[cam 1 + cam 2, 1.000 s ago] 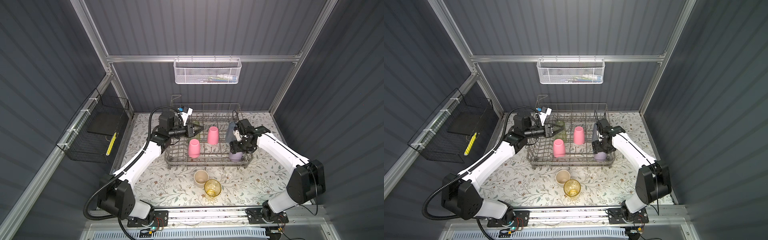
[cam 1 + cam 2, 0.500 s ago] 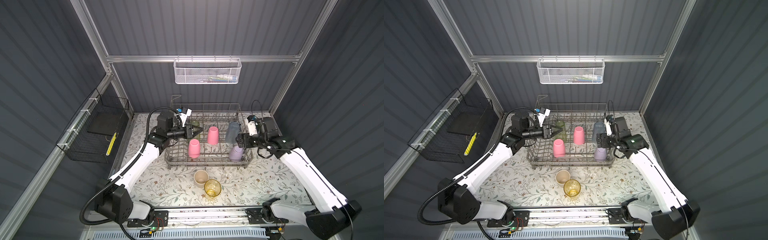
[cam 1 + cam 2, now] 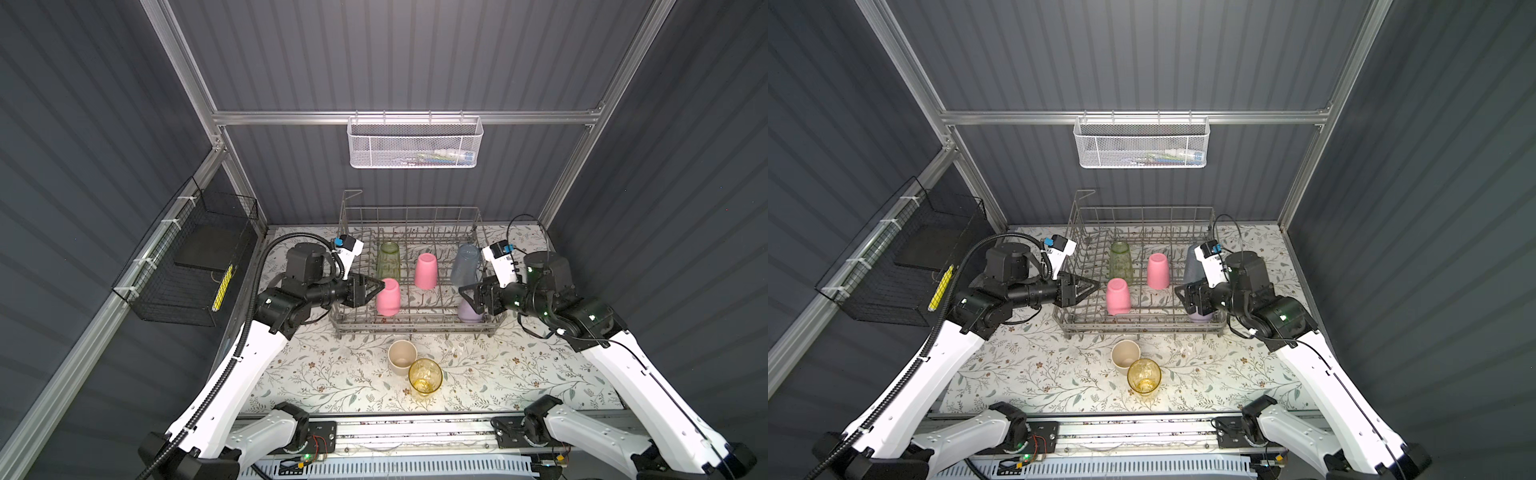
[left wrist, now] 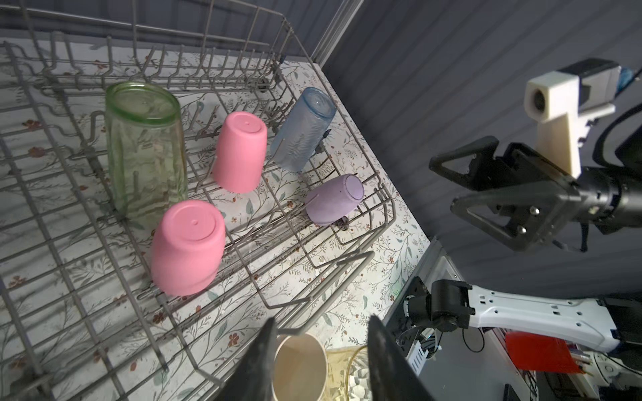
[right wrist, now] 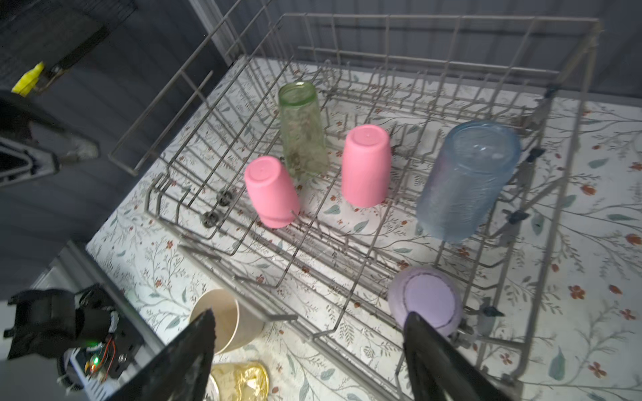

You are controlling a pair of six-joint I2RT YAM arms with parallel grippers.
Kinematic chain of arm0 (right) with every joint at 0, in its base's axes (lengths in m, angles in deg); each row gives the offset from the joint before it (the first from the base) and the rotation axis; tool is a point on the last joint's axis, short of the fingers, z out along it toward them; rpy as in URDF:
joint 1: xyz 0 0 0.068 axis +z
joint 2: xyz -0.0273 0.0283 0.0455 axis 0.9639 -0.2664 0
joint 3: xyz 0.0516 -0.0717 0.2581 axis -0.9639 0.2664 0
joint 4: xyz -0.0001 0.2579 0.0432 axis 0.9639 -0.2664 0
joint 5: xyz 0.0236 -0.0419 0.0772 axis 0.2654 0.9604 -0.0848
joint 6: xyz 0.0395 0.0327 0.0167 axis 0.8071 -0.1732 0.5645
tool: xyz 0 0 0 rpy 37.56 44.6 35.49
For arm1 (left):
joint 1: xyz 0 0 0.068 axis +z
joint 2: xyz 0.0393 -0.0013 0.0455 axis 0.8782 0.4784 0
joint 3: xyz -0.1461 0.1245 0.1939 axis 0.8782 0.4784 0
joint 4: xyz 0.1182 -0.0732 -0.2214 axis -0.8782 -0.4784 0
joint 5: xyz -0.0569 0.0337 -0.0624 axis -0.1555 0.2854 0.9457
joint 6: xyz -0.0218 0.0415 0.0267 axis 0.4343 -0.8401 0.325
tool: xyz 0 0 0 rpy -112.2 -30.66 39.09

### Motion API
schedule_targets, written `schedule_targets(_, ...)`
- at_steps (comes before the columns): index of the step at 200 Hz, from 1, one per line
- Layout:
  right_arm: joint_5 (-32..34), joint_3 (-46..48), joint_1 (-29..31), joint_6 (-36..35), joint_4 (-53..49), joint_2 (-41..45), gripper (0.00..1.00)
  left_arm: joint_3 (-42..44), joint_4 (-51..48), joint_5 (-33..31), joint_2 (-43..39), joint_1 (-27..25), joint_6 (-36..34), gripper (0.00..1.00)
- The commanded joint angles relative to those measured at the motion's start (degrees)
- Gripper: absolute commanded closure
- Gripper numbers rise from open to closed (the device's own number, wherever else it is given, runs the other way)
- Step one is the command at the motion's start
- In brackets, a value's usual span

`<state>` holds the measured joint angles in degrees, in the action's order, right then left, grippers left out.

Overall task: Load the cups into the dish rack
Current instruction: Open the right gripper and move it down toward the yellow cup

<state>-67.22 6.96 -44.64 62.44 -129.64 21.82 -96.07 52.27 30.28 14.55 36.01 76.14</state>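
Cups, seven in all, are split between a large grey wire dish rack (image 3: 409,210) and the floral-patterned table cover (image 3: 324,374) under it. Five are inside the rack. A see-through ribbed green tumbler (image 3: 388,261) stands at the rack's back left. An opaque pink tumbler (image 3: 388,296) sits base up just in front of it, and a second pink tumbler (image 3: 426,271) sits base up in the rack's middle. A see-through grey-blue tumbler (image 3: 465,264) leans on the tines at the back right. A small lilac tumbler (image 3: 470,312) lies tilted in the front right corner.

Outside, just in front of the rack's front wall, an opaque beige tumbler (image 3: 402,357) and a see-through amber tumbler (image 3: 424,375) stand mouth up, side by side. That wire wall is between them and the rack's inside.

The left gripper (image 3: 374,293) hangs above the rack's left side and points toward the nearer pink tumbler. Its fingers are partly apart and hold nothing. The right gripper (image 3: 467,300) hangs over the rack's front right corner and hides part of the lilac tumbler in both top views. Its fingers are spread wide and empty.

A white mesh basket (image 3: 415,145) hangs on the wall behind the rack, and a black wire basket (image 3: 187,266) hangs on the wall to the rack's left.
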Motion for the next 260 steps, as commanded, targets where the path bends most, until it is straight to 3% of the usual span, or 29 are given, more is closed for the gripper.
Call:
schedule_targets(1,0.83,1.71,5.69,-0.42,-5.69,1.33,0.22,2.44,1.23,-4.23,-0.63,0.28,1.02,0.47)
schedule_targets(52,2.34,8.74,19.87,6.63,-9.54,2.86,0.40,1.37,9.69,-6.87,6.75,0.33,4.58,0.37)
schedule_targets(107,5.28,10.74,28.18,8.45,-7.31,-5.74,0.41,1.35,15.21,-6.62,10.18,0.28,6.26,0.35)
schedule_targets(138,6.93,9.68,29.66,7.05,-7.10,-10.95,0.41,2.42,15.57,-7.02,9.16,0.36,6.51,0.35)
schedule_targets(175,10.02,7.88,29.77,5.52,-8.05,-11.10,0.40,3.53,14.91,-7.85,8.00,0.36,6.26,0.35)
schedule_targets(260,9.26,8.59,29.77,6.37,-5.97,-15.03,0.44,3.05,15.56,-6.90,9.25,0.36,5.72,0.35)
